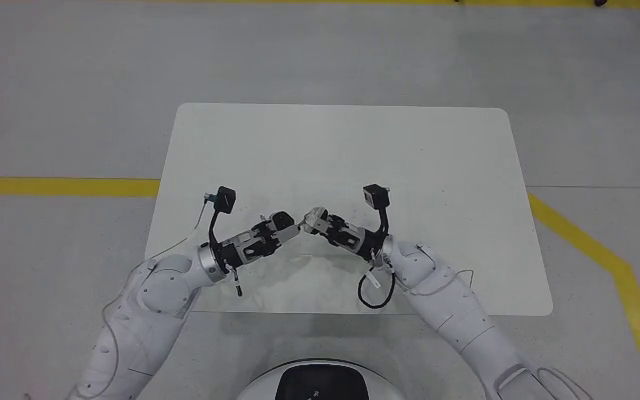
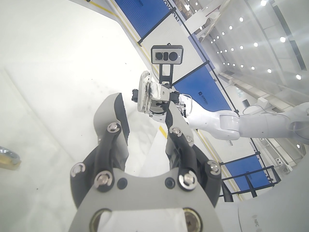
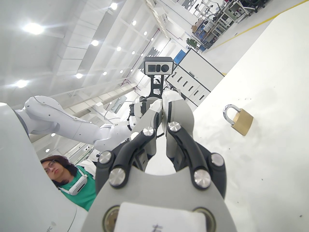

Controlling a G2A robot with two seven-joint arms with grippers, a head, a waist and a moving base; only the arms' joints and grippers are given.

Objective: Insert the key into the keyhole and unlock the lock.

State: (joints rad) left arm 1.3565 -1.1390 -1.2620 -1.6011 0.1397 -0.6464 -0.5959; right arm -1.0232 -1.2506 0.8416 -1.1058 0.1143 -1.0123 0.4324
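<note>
White table [image 1: 430,160] carries a brass padlock [image 3: 239,119] lying flat, off to the side of both grippers and touching neither. The left gripper [image 2: 144,101] has its fingers about half open, closing. The right gripper [image 3: 163,106] has its fingers pressed together; whether they pinch anything cannot be told.

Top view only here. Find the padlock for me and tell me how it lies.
Observer: The right wrist view shows the brass padlock lying flat on the table, shackle apparently closed, with nothing touching it.
Operator: Report the left end effector.
Observer: Its wrist view shows the fingers open, with nothing between them.
Operator: Now the right end effector. Confirm the key.
Observer: Its fingers are pressed shut. I cannot make out a key between them.
</note>
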